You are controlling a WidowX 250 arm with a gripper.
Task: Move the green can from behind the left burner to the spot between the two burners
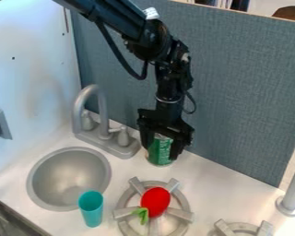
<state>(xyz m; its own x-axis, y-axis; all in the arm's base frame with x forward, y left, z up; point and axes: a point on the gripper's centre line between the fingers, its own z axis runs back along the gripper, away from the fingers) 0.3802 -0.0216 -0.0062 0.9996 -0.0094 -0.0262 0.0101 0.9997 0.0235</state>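
The black gripper (162, 146) hangs down at the back of the counter, right of the faucet, with a green can (160, 152) at its lower end. The can stands upright, low by the counter, and the gripper hides its top and part of its side. In front of it, a red object with a green end (156, 202) lies on a grey stove burner (185, 203). A teal cup (91, 209) stands left of that burner, by the sink's front right rim.
A round grey sink (101, 162) is set in the white counter (205, 179) at the left, with a grey faucet (101, 108) behind it. A blue-grey panel (242, 83) rises behind the arm. Another burner (242, 227) and a grey post (292, 193) are at the right.
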